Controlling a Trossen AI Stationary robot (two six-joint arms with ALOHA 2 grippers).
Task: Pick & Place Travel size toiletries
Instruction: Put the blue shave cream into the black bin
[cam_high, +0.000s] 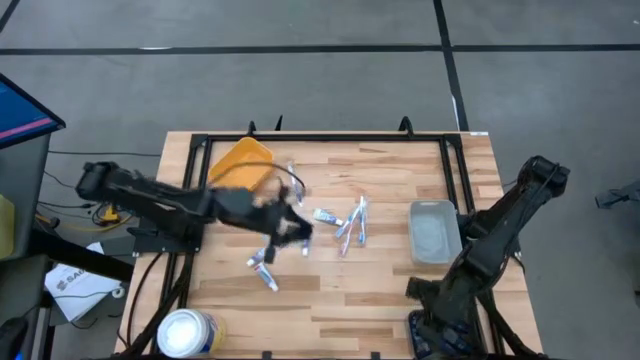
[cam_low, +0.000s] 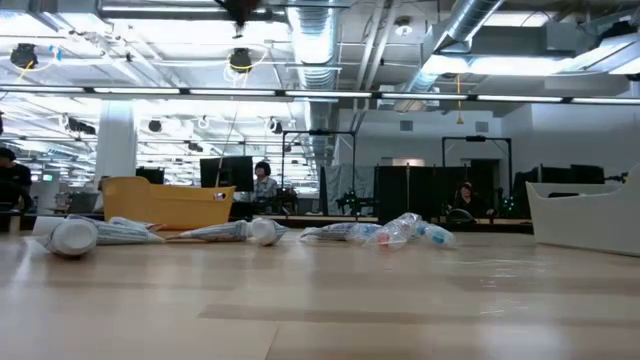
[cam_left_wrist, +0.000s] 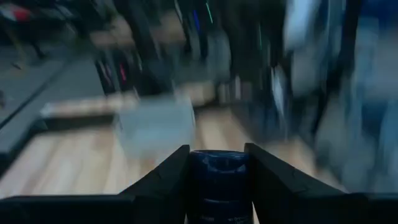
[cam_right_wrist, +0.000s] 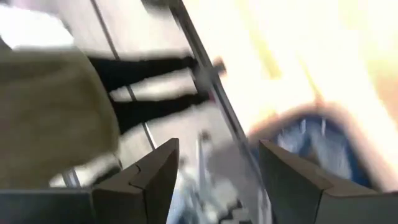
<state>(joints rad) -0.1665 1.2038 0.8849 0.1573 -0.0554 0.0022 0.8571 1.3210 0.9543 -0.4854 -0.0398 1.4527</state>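
Small white tubes and pale sticks lie scattered mid-table (cam_high: 348, 225), with more nearer the left (cam_high: 265, 272); the low view shows them lying flat (cam_low: 400, 232). My left gripper (cam_high: 293, 228) is over the table's middle, left of the main scatter, and is shut on a small dark item (cam_left_wrist: 217, 169). My right gripper (cam_right_wrist: 217, 149) is open and is moving by the near right edge (cam_high: 430, 310), touching nothing. Neither gripper shows in the low view. My left gripper pinches the small dark blue-black item (cam_left_wrist: 217, 163) between its two fingers (cam_left_wrist: 166, 177). The item fills the gap between them. The picture is blurred, so I cannot tell which part of the item they have. No gripper reaches the tabletop in the low view.
A yellow bin (cam_high: 240, 165) stands at the far left. A pale rectangular tray (cam_high: 435, 232) sits on the right. A big white round tub (cam_high: 188, 332) is at the near left corner. A black frame (cam_high: 455, 170) runs round the table.
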